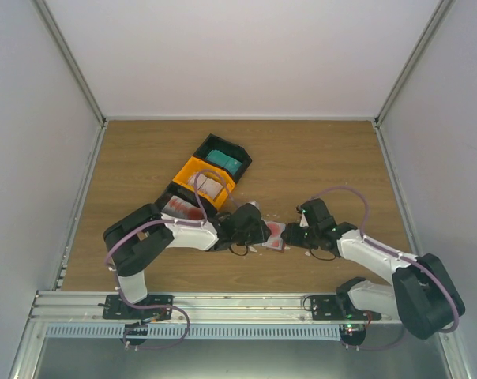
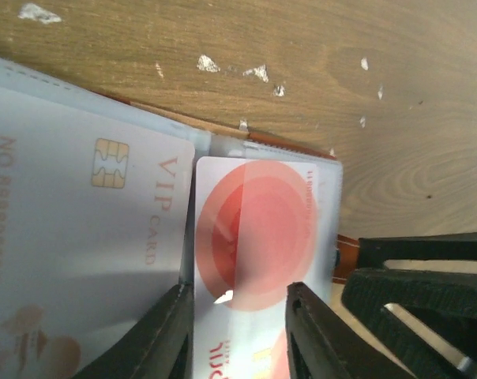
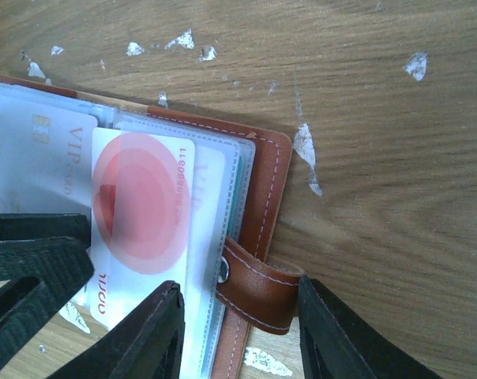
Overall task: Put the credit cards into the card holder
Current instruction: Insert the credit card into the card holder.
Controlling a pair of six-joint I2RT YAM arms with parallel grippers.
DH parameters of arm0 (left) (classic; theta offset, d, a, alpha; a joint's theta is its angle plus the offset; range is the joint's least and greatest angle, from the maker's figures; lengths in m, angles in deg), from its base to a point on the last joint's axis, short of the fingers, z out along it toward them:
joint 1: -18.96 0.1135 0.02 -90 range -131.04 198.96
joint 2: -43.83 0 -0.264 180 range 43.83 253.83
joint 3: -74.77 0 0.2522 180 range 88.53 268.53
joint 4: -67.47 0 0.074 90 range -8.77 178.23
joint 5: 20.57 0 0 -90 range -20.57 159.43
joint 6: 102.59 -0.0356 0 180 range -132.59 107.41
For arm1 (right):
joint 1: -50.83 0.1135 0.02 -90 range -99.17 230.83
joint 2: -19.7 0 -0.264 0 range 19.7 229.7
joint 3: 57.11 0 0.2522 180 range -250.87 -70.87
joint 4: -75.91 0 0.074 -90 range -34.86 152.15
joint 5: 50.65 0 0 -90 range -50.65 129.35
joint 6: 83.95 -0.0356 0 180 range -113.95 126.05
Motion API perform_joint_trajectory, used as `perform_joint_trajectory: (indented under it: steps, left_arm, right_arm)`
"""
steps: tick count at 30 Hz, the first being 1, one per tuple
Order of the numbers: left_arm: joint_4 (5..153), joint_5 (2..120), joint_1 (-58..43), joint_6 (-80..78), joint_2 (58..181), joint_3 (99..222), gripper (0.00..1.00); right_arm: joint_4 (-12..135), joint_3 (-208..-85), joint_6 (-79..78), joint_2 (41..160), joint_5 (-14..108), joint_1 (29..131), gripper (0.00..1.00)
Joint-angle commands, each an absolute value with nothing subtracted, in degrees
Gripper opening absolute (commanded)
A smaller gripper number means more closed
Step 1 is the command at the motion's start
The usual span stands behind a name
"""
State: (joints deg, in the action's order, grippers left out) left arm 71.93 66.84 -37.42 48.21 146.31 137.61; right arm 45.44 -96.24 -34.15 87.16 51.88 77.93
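2 grippers meet at the holder [image 3: 268, 178], which lies open on the table [image 1: 317, 158], at about 4 o'clock from its middle in the top view. The left gripper [image 2: 240, 296] comes in from the holder's 9 o'clock and the right gripper [image 3: 238, 292] from its 3 o'clock.

In the left wrist view a VIP card [image 2: 73, 237] already sits under clear plastic, at 9 o'clock of the red card [image 3: 140, 205]. The red card lies over the next sleeve, and its 6 o'clock end sticks out past the holder's edge. I judge it only partly seated.

The left fingers are parted. 1 tip lies along the card's 9 o'clock edge and the other over its face, with nothing clamped between them. Whether they press on the card cannot be told. The right fingers are spread wide on either side of the tab [image 3: 258, 286] and grip nothing. They look placed to steady the holder.

The step in hand looks like sliding the red card into its sleeve. The next move calls for a short, flat push toward 12 o'clock in the wrist views while the right gripper keeps the holder from skating.

More work waits at the holder's 10 o'clock, where the bins [image 1: 203, 183] hold further cards, among them a teal card [image 1: 224, 163].
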Motion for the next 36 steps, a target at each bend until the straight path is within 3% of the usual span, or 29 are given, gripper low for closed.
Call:
perform_joint_trajectory:
  steps: [1,8,19,23,27,36]
  left_arm:
    - [73.9,68.9,-38.5,45.5,148.4,139.9,0.30]
    - [73.7,67.7,-38.7,43.9,150.4,141.5,0.25]
    - [70.8,67.8,-39.6,38.8,149.0,142.1,0.26]
    - [70.3,68.9,-39.8,36.0,146.0,142.0,0.36]
    - [71.1,72.6,-39.8,32.8,141.4,141.6,0.53]
    - [85.9,88.1,-39.1,23.4,129.9,143.9,0.78]
  right_arm:
    - [45.2,-95.7,-33.0,88.3,52.9,78.1,0.40]
    - [46.0,-95.4,-32.7,89.1,53.2,78.1,0.37]
    - [46.1,-96.0,-32.9,87.9,51.0,78.1,0.37]
    - [44.1,-97.1,-33.2,84.6,48.0,78.1,0.38]
    - [42.5,-99.0,-33.3,82.2,45.6,78.1,0.41]
    - [44.5,-100.0,-35.0,76.4,44.4,78.0,0.51]
